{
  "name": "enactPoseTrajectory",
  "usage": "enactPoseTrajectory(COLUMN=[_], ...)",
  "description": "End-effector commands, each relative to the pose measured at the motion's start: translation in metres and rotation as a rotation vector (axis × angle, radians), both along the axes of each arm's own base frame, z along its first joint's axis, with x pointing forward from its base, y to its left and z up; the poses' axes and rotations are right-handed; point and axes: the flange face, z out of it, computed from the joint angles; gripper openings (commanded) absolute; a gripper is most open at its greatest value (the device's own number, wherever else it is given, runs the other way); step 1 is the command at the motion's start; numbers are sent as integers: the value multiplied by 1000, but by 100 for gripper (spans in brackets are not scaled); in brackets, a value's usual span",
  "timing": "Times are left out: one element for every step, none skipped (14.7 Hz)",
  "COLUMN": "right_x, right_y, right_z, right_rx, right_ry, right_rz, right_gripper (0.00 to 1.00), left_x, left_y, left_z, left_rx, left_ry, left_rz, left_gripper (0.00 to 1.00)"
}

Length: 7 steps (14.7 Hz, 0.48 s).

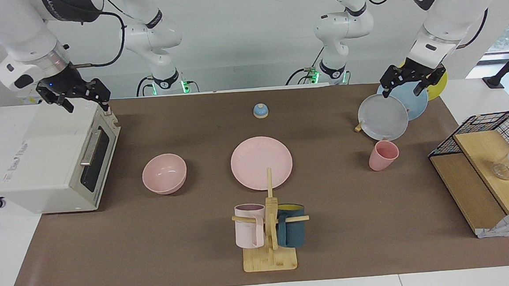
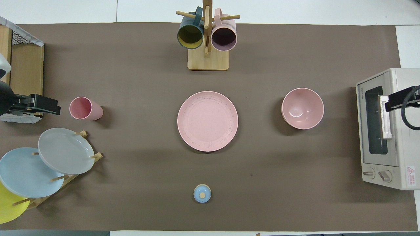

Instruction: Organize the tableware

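The salmon-pink plate [image 1: 261, 162] [image 2: 207, 121] lies flat at the middle of the brown mat. The matching bowl [image 1: 164, 173] [image 2: 302, 108] stands upright beside it toward the right arm's end. The small handleless cup [image 1: 383, 155] [image 2: 86, 108] stands upright toward the left arm's end, just farther from the robots than the plate rack. My left gripper [image 1: 403, 88] [image 2: 49, 108] is open and empty, up in the air near the small cup. My right gripper [image 1: 87, 102] [image 2: 393, 103] is open and empty, over the toaster oven's top edge.
A rack [image 1: 359, 127] holds grey [image 1: 383, 117], blue and yellow plates. A toaster oven [image 1: 56, 159] stands at the right arm's end, and a wire-and-wood shelf [image 1: 481, 169] at the left arm's end. A mug tree [image 1: 270, 257] carries a pale pink mug and a teal mug. A small blue bell [image 1: 261, 110] sits nearer the robots.
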Motion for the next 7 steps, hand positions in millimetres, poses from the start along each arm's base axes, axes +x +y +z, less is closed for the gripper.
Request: enactPoseTrajectory(right_x=[3,2,1,0,0,-1,-2], right_y=[1,1,2,2,1,2,2], right_z=[3,4,5,4,3,2,1], right_rx=[14,14,14,14,15,15,16], right_ry=[-16,-19,-21,-16,-13,-12,-9], right_rz=[19,15,13,10,10,11,11], right_gripper=[100,100,100,100,100,100,100], left_x=[-5,-5,-5,-5,-5,-5,-5], left_y=[3,3,3,3,3,3,3], left_z=[4,4,4,4,4,4,4], left_rx=[19,19,19,19,19,19,19], left_ry=[0,0,0,0,0,0,0], left_rz=[7,7,7,7,7,7,7], left_gripper=[100,100,100,100,100,100,100])
